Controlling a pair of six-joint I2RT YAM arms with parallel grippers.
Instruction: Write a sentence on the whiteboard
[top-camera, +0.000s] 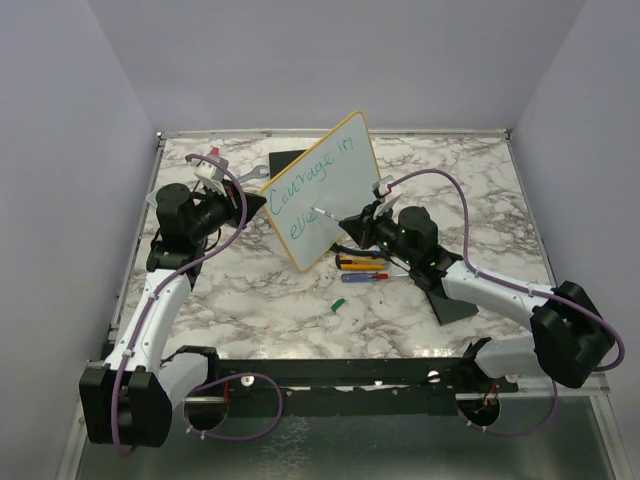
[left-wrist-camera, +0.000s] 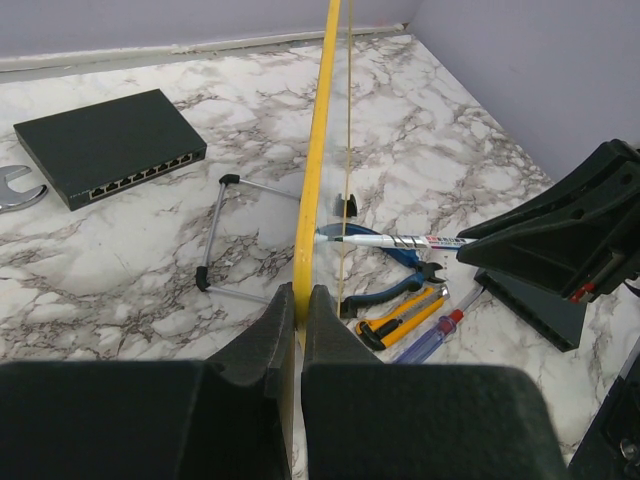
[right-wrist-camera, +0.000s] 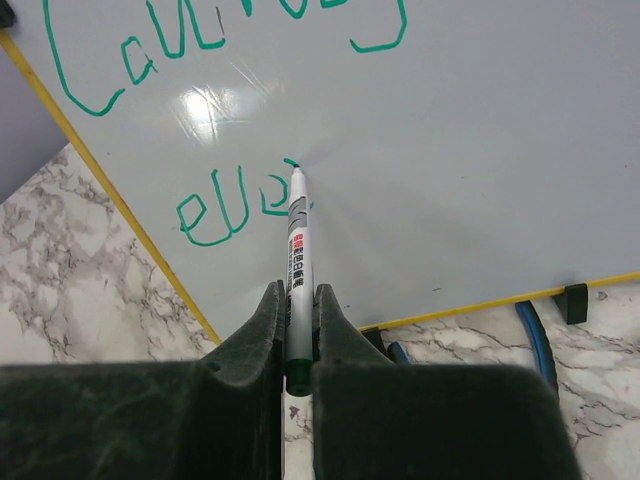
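Note:
The whiteboard, white with a yellow rim, stands tilted on edge at mid table. My left gripper is shut on its left rim; the left wrist view shows the yellow rim pinched between the pads of the left gripper. My right gripper is shut on a grey marker, its tip touching the board face. The sentence is teal cursive: "Courage in" on top, and roughly "eve" below, ending at the marker tip.
Behind the board lie a black network switch, a wrench and a wire stand. In front lie blue pliers, a yellow utility knife, a screwdriver, a green cap and a black wedge.

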